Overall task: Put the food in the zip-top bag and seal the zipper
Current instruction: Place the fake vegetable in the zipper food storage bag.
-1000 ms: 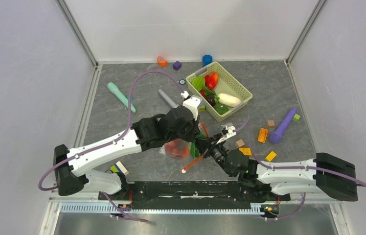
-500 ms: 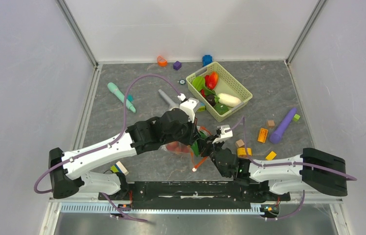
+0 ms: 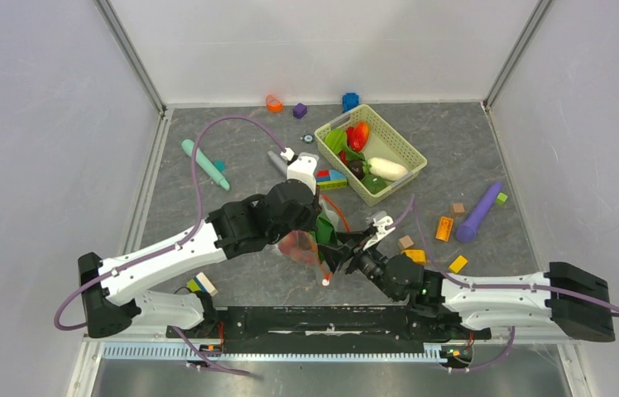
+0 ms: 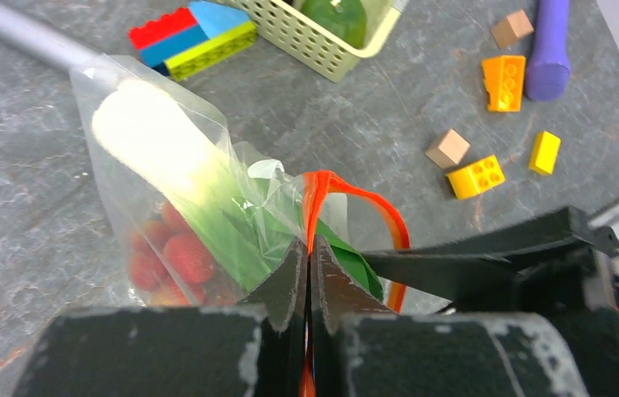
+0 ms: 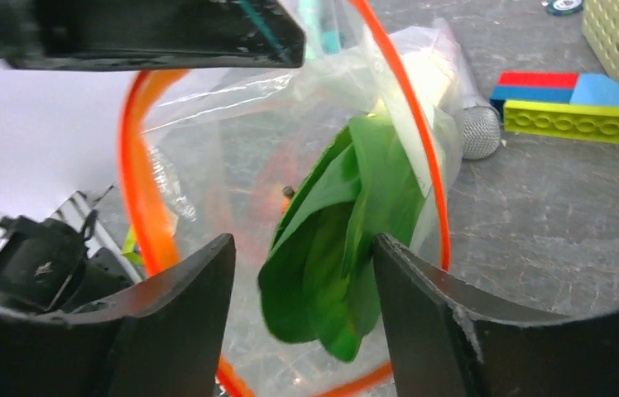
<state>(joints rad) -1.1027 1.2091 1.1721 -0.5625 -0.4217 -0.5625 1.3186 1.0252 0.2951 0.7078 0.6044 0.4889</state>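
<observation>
The clear zip-top bag (image 3: 299, 248) hangs between the two arms, its mouth held up. My left gripper (image 4: 309, 248) is shut on the orange-red zipper (image 4: 368, 203) at the rim. Inside lie the bok choy (image 4: 157, 141), white stalk deep in the bag, and red berries (image 4: 182, 258). My right gripper (image 5: 302, 273) stands open at the ringed bag mouth (image 5: 136, 182), with the green bok choy leaf (image 5: 356, 223) between its fingers, against the right one. More food stays in the pale green basket (image 3: 401, 136): a white radish (image 3: 387, 169) and an orange-red piece (image 3: 359, 135).
Stacked coloured blocks (image 4: 194, 37) and a grey tool (image 4: 16, 33) lie just beyond the bag. Orange, yellow and tan blocks (image 3: 444, 227) and a purple tool (image 3: 478, 212) lie to the right. A teal tool (image 3: 204, 164) lies at the left.
My right gripper has opened and released the bok choy leaf inside the bag mouth. The left arm has carried the bag slightly left and back, still gripping the zipper.
</observation>
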